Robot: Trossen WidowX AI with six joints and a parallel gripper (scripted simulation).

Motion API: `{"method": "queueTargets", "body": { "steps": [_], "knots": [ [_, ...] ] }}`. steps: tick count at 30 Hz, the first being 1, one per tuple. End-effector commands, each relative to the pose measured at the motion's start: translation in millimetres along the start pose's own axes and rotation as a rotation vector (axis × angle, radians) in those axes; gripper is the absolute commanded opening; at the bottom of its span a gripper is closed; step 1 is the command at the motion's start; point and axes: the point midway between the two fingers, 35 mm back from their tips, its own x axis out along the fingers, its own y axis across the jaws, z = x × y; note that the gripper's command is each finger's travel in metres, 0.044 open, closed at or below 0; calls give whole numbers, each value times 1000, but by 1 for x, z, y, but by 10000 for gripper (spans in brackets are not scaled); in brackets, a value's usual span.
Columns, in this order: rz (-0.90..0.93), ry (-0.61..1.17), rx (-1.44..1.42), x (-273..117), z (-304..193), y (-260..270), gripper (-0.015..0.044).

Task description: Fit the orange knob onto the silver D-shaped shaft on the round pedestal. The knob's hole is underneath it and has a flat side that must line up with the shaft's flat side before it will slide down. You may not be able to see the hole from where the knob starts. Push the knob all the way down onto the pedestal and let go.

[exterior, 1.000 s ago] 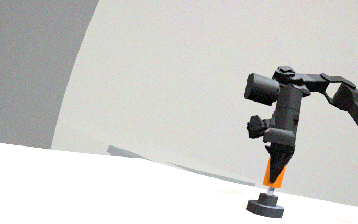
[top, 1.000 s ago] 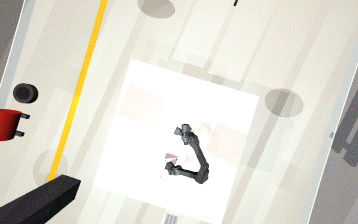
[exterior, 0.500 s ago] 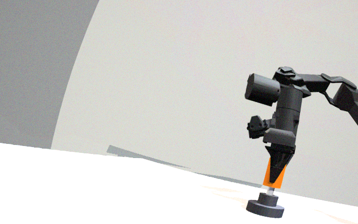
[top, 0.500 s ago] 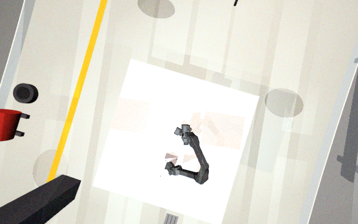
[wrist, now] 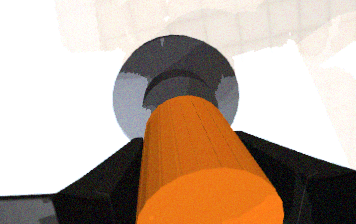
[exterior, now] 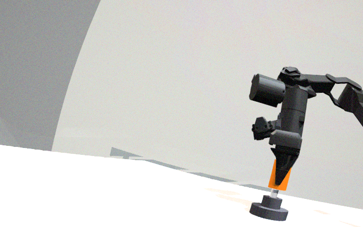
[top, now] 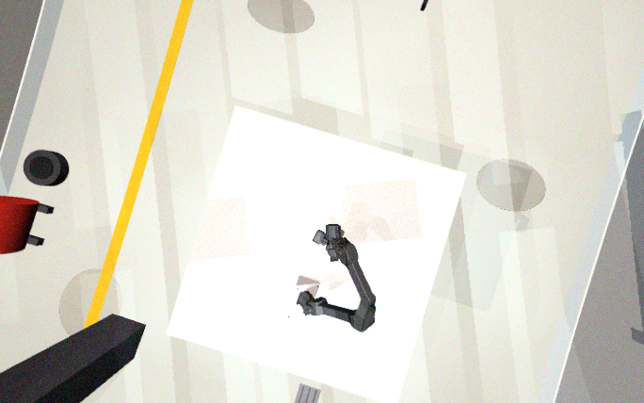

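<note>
Orange knob [exterior: 287, 180] [wrist: 185, 145]: held upright or nearly so, its lower end right at the top of the shaft in the exterior view; whether the tip has entered the hole cannot be told.
Knob's hole: underneath, out of sight, so its flat side cannot be read.
Fingers [exterior: 281, 169]: clamped on the knob's sides, at about nine and three o'clock of it in the wrist view; that grip leaves the underside free to meet the shaft.
Silver D-shaped shaft [exterior: 274, 193]: a short length shows below the knob, at its six o'clock in the exterior view; the flat cannot be made out.
Round pedestal [exterior: 268, 211] [wrist: 129, 102]: dark, stepped, standing on the counter, beneath the knob; in the wrist view it spreads beyond the knob's far end, towards twelve o'clock. A gap remains between knob and collar, so the knob is not seated.
Arm [top: 361, 280] [exterior: 294, 106]: reaches in from two o'clock in the exterior view, gripper pointing down, probably so the push can run along the shaft.
Counter [top: 284, 166] [exterior: 106, 192] [wrist: 45, 125]: white, carrying the pedestal.
Step in hand: aligning and starting the fit, I judge; a small turn may be needed before pressing down.
Risk: pushing with the flats mismatched could tilt the knob or make it slip.
</note>
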Motion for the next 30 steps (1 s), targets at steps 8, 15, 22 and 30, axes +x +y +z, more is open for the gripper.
{"method": "queueTargets", "body": {
  "steps": [8,15,22,30],
  "knots": [
    [4,-5,-197,-2,4,2,0],
    [4,-5,-197,-2,7,0,0],
    [3,-5,-197,2,7,0,0],
    [4,-5,-197,-2,7,1,0]
  ]
}}
